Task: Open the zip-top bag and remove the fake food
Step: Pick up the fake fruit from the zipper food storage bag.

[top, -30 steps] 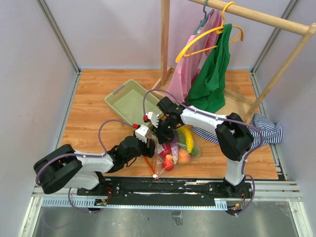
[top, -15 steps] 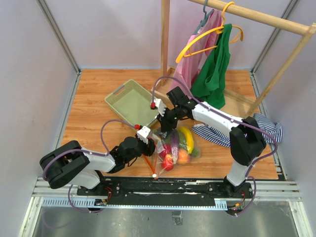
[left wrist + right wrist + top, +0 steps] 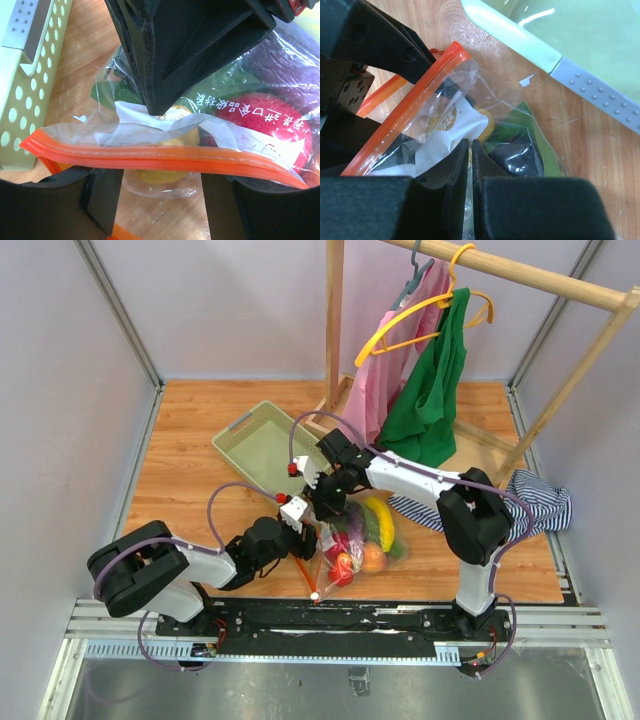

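Bag [image 3: 362, 540] lies lower centre, zip strip [image 3: 150, 157] crossing parted jaws of left gripper [image 3: 160, 194]. Right gripper [image 3: 470, 144], nearly closed, seemingly pinches film beside basket [image 3: 520, 40] rim. Bare wood [image 3: 185, 490] at left.

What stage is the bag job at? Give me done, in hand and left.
Done: the zip-top bag looks partly parted along its orange strip. In hand: the right fingers pinch the bag's clear film near the mouth, while the left fingers stand open at the strip. Left: all the fake food sits inside the bag; nothing has been taken out.
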### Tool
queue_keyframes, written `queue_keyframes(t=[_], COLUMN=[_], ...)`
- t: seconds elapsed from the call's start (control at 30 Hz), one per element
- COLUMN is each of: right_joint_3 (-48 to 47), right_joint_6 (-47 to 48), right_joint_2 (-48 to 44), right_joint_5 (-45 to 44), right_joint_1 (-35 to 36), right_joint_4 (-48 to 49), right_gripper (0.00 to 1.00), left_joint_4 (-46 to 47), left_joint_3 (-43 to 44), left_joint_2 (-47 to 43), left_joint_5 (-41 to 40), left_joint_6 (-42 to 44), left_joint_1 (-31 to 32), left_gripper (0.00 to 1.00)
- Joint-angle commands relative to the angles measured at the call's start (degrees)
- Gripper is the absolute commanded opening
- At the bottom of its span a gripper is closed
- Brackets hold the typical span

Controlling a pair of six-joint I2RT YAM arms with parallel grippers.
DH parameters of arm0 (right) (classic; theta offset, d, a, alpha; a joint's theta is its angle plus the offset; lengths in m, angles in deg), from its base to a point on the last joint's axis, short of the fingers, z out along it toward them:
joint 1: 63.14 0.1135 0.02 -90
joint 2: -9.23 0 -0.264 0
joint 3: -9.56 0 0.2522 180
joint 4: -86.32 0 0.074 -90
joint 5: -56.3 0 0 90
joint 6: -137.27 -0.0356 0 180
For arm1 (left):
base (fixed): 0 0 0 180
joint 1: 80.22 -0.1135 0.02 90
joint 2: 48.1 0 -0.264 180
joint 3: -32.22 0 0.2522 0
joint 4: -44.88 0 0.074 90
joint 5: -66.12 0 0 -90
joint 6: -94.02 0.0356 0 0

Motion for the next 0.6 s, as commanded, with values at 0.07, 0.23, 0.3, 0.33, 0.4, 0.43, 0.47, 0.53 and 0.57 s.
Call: queue_keyframes(t=[0.07,0.23,0.3,0.33,0.4,0.43,0.47,0.53,0.57], right_joint_3=[0.09,-0.01,-0.18,-0.22,-0.06,0.21,0.58,2.0,2.81], right_joint_6=[2.06,2.77,2.84,2.95,3.39,3.72,4.41,6.93,8.13], right_joint_2=[2.07,1.3,0.43,-0.3,-2.45,-3.77,-5.33,-8.96,-11.08], right_joint_5=[1.18,2.61,1.95,1.49,0.87,0.64,0.54,0.77,1.26], right_joint_1=[1.39,1.37,1.21,0.95,-0.21,-0.83,-1.55,-2.93,-3.61], right_joint_4=[-5.31,-6.36,-6.71,-6.88,-7.04,-7.24,-7.49,-7.57,-7.55], right_gripper=[0.06,0.05,0.07,0.09,0.17,0.2,0.22,0.28,0.32], left_joint_4=[-1.62,-1.67,-2.02,-2.83,-5.64,-7.25,-9.41,-13.3,-15.05], left_joint_3=[1.62,1.88,2.1,2.33,2.73,2.91,3.11,3.3,3.21], left_joint_2=[2.5,3.2,2.89,2.2,-0.23,-1.78,-4.31,-8.28,-10.23], left_joint_5=[-1.96,-2.38,-2.4,-2.1,-1.1,-0.53,0.37,2.52,3.74], left_joint_6=[-0.69,-1.15,-1.27,-1.41,-2.2,-2.97,-3.94,-6.06,-7.23], left_joint_1=[0.28,0.26,0.28,0.28,0.24,0.28,0.28,0.28,0.28], left_gripper=[0.65,0.59,0.42,0.37,0.31,0.29,0.27,0.23,0.23])
